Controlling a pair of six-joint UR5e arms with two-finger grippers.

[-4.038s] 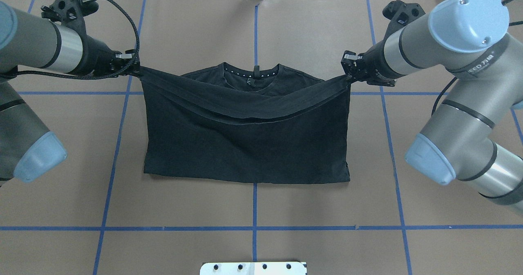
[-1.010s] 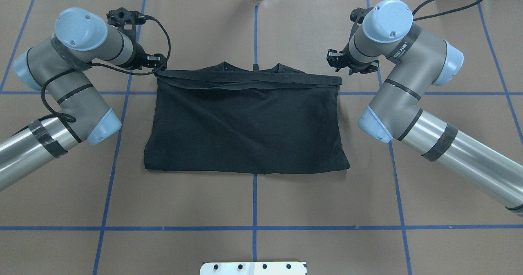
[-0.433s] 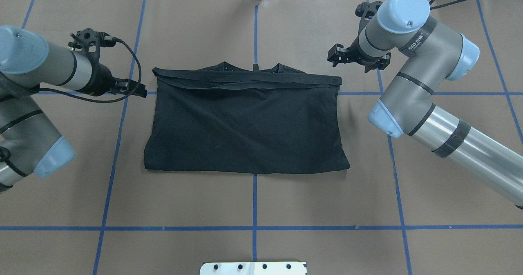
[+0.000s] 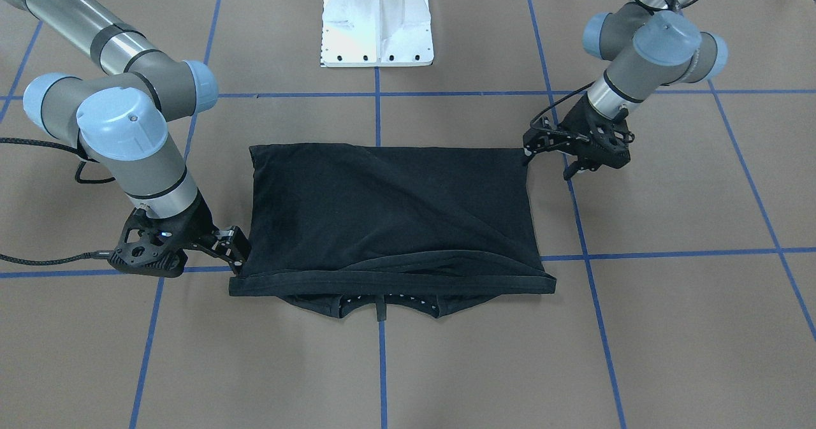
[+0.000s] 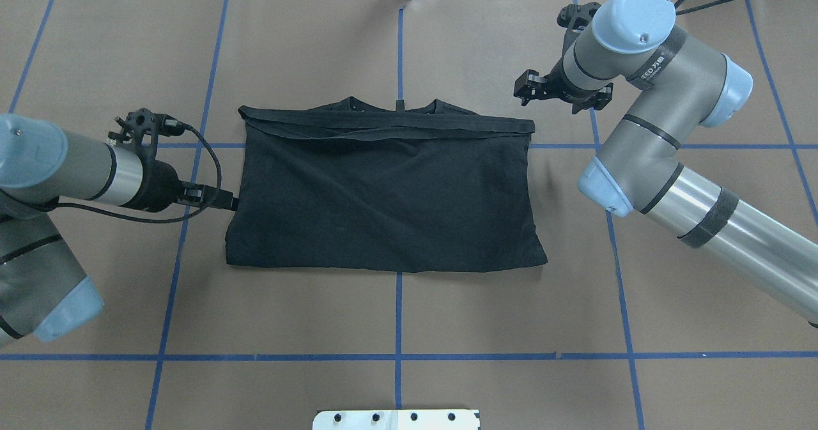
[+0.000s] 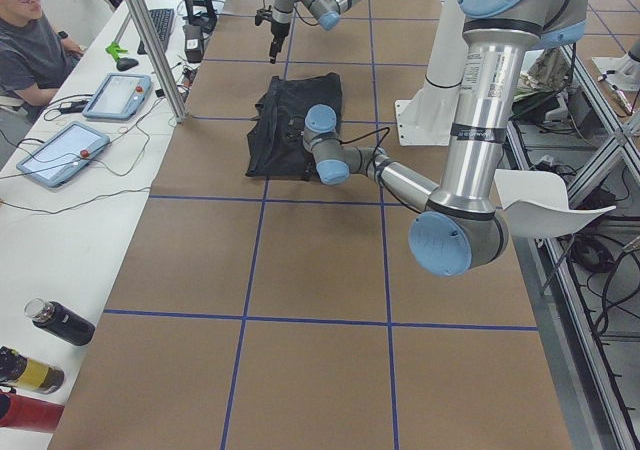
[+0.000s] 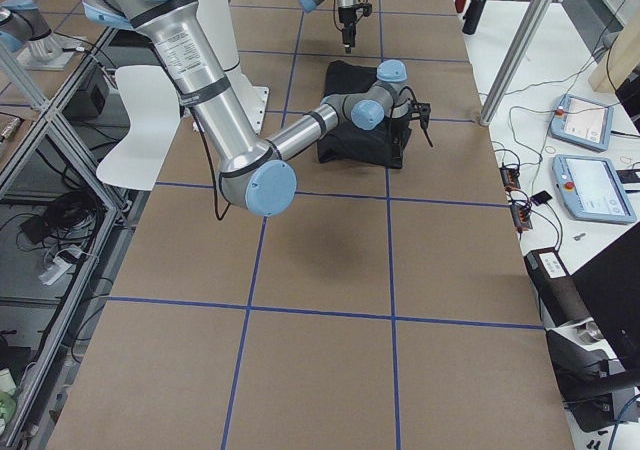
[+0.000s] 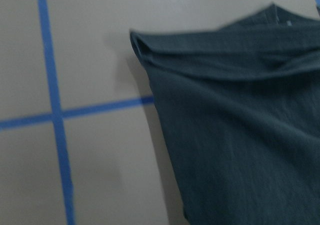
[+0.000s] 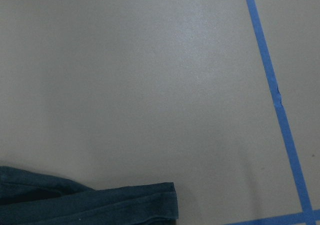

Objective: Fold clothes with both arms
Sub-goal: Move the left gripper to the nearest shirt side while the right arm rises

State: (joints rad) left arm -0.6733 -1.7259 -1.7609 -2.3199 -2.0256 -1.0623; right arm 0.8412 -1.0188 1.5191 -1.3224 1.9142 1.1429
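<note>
Overhead exterior | T-shirt lay folded at frame centre on the worktop, long axis left-to-right | left gripper open, empty, at its left edge (the nearer one) | right gripper open, empty, apart off the upper-right corner

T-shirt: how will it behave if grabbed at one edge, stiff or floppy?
Probably floppy: the T-shirt lies flat with soft wrinkles across it. Lifted by one edge, its folded layers would likely sag and slide apart, as the loose band near the collar suggests. Likely light, being thin cloth.
</note>
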